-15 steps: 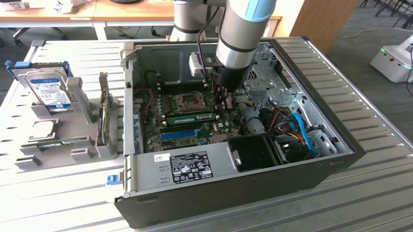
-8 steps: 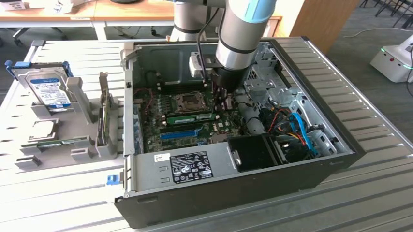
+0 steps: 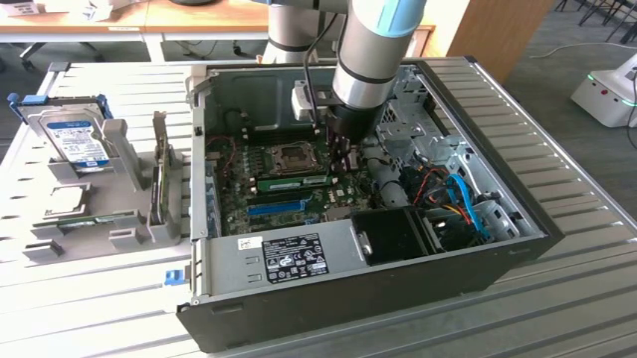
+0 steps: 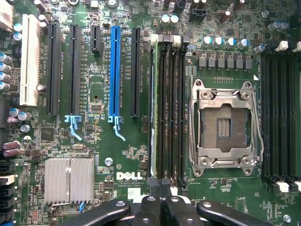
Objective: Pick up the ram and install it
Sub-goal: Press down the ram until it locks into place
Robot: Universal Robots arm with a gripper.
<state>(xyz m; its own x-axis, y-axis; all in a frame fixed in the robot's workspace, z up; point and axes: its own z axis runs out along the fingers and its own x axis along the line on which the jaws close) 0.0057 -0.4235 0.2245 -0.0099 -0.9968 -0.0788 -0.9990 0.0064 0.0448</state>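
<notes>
Exterior view: the open computer case (image 3: 478,246) lies on the table with the arm reaching into it. The ram (image 3: 295,181) sits seated in a motherboard slot, and the claw (image 4: 162,209) hangs just above it, fingers together, holding nothing.

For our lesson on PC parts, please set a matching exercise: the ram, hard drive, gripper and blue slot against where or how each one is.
1 ram
2 hard drive
3 gripper
4 blue slot

a empty, on the motherboard
b on edge among the black memory slots
c shut, over the motherboard
d in a grey holder outside the case

Pairs: 1-b, 2-d, 3-c, 4-a
</notes>
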